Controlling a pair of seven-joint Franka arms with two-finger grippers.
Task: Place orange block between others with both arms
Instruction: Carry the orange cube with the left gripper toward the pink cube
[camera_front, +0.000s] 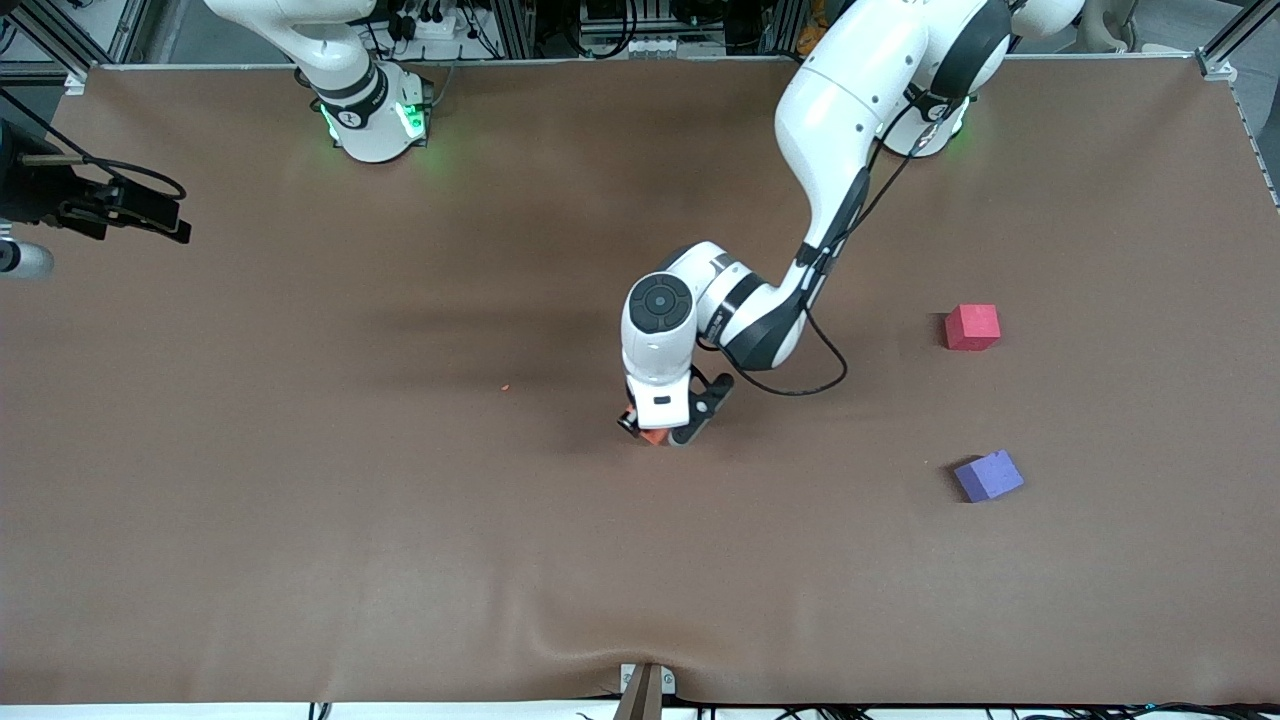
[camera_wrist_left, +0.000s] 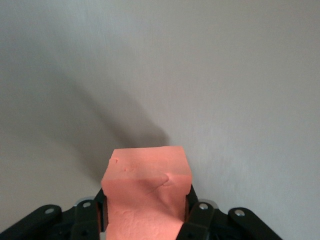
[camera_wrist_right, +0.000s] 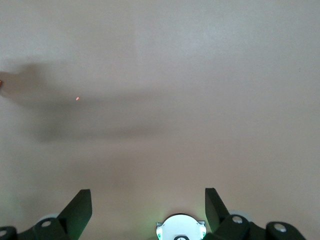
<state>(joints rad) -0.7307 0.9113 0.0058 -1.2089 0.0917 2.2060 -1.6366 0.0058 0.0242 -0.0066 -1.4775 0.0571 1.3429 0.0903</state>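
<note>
Front view first: left gripper (camera_front: 660, 432) down at mid-table, orange block (camera_front: 655, 437) barely visible under it; red-pink cube (camera_front: 972, 327) and purple-blue cube (camera_front: 988, 475) sit well apart toward the left arm's end.
Left wrist: fingers (camera_wrist_left: 196, 214) clamp the block's sides.
Right wrist: right gripper (camera_wrist_right: 147, 207) waits, spread wide, above bare table (camera_wrist_right: 200, 75).

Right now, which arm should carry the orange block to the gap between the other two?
Left: its gripper is shut on the orange block, and its base stands at the cubes' end.

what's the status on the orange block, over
Left hand shut on orange block at table centre. Right hand open, waiting. Red block and purple block apart toward left arm's end, gap clear.
</note>
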